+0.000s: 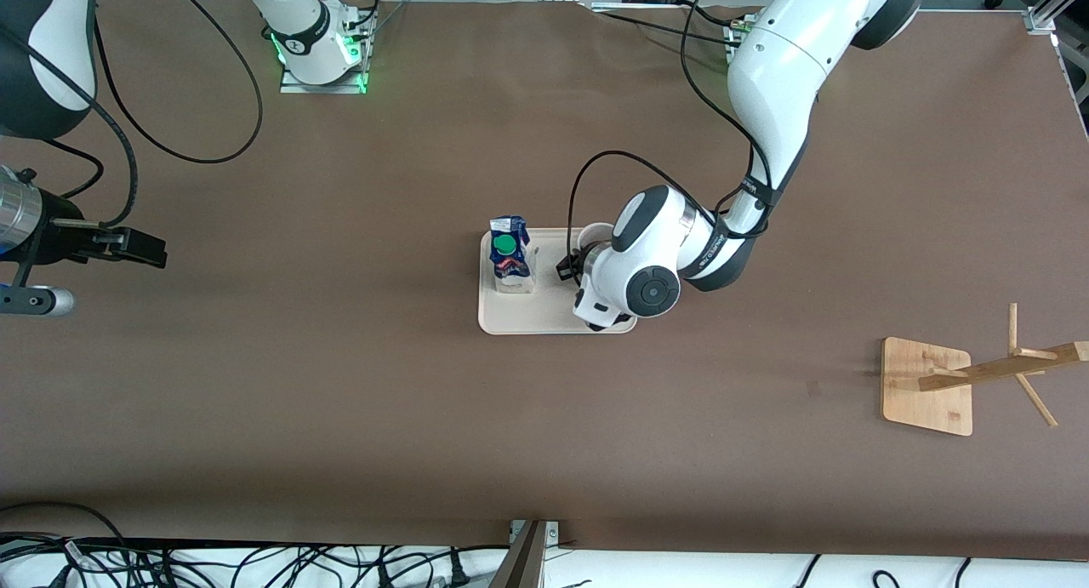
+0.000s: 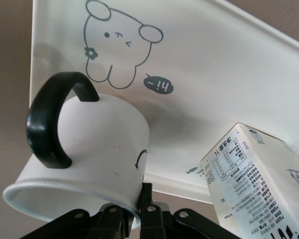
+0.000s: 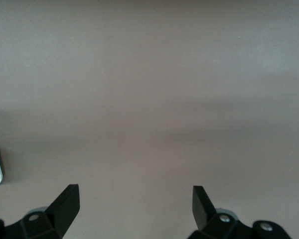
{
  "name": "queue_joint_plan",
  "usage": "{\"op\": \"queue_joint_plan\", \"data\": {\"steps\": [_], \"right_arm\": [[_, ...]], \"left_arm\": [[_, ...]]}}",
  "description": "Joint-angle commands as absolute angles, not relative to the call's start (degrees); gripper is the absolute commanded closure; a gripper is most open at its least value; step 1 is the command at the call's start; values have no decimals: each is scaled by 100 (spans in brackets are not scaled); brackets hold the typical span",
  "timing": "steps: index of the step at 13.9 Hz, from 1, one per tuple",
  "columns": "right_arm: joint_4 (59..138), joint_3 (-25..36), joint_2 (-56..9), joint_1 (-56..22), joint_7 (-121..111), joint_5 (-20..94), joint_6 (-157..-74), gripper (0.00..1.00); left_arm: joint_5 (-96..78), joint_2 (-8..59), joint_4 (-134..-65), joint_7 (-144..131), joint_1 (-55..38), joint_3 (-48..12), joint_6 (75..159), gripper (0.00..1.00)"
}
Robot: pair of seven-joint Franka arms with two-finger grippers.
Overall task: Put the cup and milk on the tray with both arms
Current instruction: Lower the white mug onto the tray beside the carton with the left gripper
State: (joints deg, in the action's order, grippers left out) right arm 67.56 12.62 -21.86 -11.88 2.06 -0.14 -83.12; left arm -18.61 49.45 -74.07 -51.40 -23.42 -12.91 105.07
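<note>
A wooden rack with a square base and slanted pegs is seen nearest to the front camera, on the brown counter, at the left arm's end and well apart from everything else.

Farther from the front camera, near the middle of the counter, the flat cream-pink tray with rounded corners and a bunny drawing is laid. The small blue and white milk carton with a round green cap is stood upright on the tray, at the part toward the right arm's end. The white ceramic cup with a black loop handle is found beside the milk, toward the left arm's end of the tray. In the front view most of the cup is hidden by the arm.

The left tool is placed over the tray, and the rim of the cup is pinched between its fingers. It cannot be told if the cup is touching the tray.

The right tool is held over bare counter at the right arm's end, well apart from the tray. Its fingers are spread wide and nothing is held. This arm is drawing back.
</note>
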Motion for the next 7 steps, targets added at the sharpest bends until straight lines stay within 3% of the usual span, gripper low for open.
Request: {"op": "queue_joint_plan", "data": {"steps": [1,4,7], "right_arm": [[7241,968,-1846,-1055,307,-140,-8305,0],[7584,117,-1618,4,325,-123,-8507,0],[7725,-114,-1529,220,316,-202,-8578,0]], "left_arm": [[-1873,5071,-7251,-5063,-2408,-1230,10485,1],[-1872,5010,-7207,-5106,-2355,-1222,10433,0],[-1846,4809,-7190,-5115,-2329,-1187,10398,0]]}}
